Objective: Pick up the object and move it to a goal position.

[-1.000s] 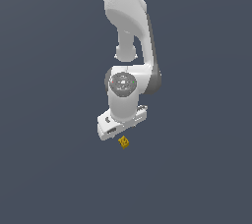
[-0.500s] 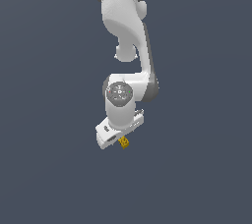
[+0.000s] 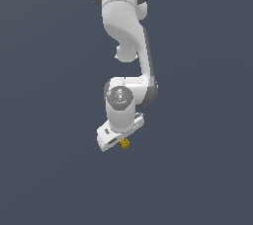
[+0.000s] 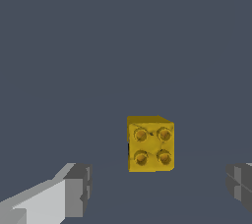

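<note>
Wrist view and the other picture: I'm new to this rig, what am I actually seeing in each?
These are simulator renders. The exterior view, from a camera off the machine, shows one white jointed arm reaching down over a plain dark grey surface. At its tip is the claw, with a tiny yellow block just below it. The wrist view comes from a camera on the arm looking past the claw's two grey fingertips. They stand wide apart, the block, with four round studs, sits between and beyond them, and nothing is held.

Small yellow-orange cube block [image 4: 150, 143], four round studs on its facing side, sits upright on the plain grey table [image 4: 123, 46], apparently untouched, hard to confirm.
</note>
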`<state>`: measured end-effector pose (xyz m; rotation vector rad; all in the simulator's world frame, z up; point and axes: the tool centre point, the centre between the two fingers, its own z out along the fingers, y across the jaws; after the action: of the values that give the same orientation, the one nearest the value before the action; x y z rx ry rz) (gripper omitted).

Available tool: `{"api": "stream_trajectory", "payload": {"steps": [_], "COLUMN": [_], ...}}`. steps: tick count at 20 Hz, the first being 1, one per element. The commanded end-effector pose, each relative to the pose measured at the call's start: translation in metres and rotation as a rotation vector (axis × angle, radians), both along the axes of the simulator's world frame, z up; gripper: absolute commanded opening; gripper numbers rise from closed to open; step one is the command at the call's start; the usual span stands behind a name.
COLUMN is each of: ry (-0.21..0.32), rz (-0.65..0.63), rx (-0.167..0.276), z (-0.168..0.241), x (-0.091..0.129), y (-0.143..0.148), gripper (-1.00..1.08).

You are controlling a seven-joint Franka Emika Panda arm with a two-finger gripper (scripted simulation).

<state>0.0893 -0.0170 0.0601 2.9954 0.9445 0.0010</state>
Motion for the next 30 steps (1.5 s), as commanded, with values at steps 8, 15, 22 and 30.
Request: {"api": "stream_trajectory", "payload": {"steps": [8, 15, 22, 30], "ry": [0.001, 0.001, 0.001, 0.001], "rz": [0.003, 0.003, 0.003, 0.003], "rx": [0.0, 0.0, 0.0, 0.0], "z": [-0.039, -0.038, -0.038, -0.016], "x": [-0.001, 0.0, 0.0, 0.0], "y": [0.0, 0.0, 0.0, 0.008], "gripper": [1.0, -1.0, -1.0, -1.0]}}
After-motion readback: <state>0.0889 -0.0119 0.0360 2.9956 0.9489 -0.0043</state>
